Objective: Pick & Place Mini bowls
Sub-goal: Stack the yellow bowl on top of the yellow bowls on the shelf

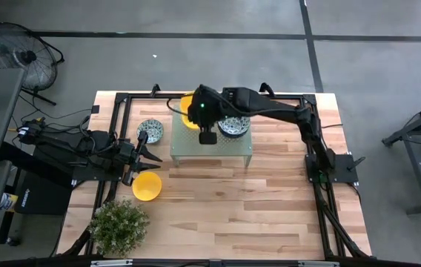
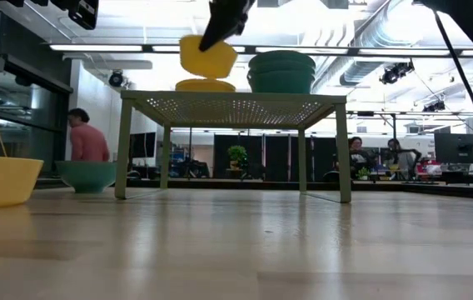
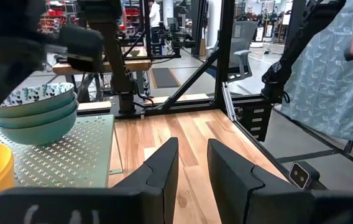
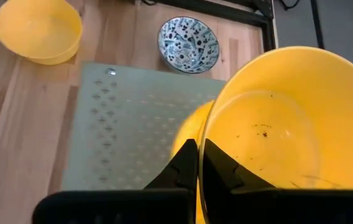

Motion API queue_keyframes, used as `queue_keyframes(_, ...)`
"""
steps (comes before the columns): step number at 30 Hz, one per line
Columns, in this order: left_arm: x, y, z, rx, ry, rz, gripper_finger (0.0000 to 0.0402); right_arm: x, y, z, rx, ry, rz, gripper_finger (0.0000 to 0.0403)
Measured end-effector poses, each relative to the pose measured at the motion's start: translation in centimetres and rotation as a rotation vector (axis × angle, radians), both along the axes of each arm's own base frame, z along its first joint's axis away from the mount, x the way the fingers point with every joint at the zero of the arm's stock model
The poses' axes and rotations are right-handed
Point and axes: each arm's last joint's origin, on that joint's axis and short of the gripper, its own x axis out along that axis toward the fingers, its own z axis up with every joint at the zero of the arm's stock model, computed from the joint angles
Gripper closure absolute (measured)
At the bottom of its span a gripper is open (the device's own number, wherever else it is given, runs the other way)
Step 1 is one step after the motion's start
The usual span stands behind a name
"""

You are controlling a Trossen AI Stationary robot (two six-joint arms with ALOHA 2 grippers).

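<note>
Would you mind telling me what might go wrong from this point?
The right gripper pinches only the rim of a tilted yellow bowl, so it could slip. Released askew onto the yellow bowl below it on the green stand, it may fail to nest. It could also bump the patterned stack.

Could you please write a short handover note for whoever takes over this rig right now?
Right end effector: shut on a yellow bowl, pinching its rim, held above the yellow bowl already on the pale green stand.
Left end effector: open, holding nothing, at the table's left side.
Done: one yellow bowl on the stand, with stacked patterned bowls beside it.
Left: set down the held bowl; one yellow bowl on the table and one patterned bowl on the table remain, both left of the stand.
</note>
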Motion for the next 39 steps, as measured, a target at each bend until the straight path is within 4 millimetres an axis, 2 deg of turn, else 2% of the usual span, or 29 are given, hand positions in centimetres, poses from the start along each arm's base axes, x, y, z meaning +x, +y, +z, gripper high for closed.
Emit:
queue_keyframes(4,0.0,0.0,0.0,-0.007,0.002,-0.001,0.0318,-0.1,-1.3,-1.3,0.018,0.044,0.026,0.0403)
queue_keyframes(9,0.0,0.0,0.0,-0.007,0.002,-0.002,0.0318,0.4,-1.6,-3.2,0.006,0.081,0.057,0.0403)
queue_keyframes(21,0.0,0.0,-0.2,-0.003,0.017,-0.002,0.0318,0.6,-1.8,-3.8,-0.010,0.074,0.084,0.0395)
queue_keyframes(25,0.0,0.0,-0.2,-0.003,0.017,-0.001,0.0318,0.6,-1.7,-3.8,-0.011,0.071,0.089,0.0372)
queue_keyframes(35,0.0,0.0,-0.2,-0.003,0.017,-0.001,0.0318,0.9,-1.8,-3.3,-0.010,0.018,0.083,0.0278)
queue_keyframes(39,0.0,0.0,-0.2,-0.004,0.017,-0.003,0.0318,0.7,-1.2,-2.7,-0.010,0.000,0.076,0.0253)
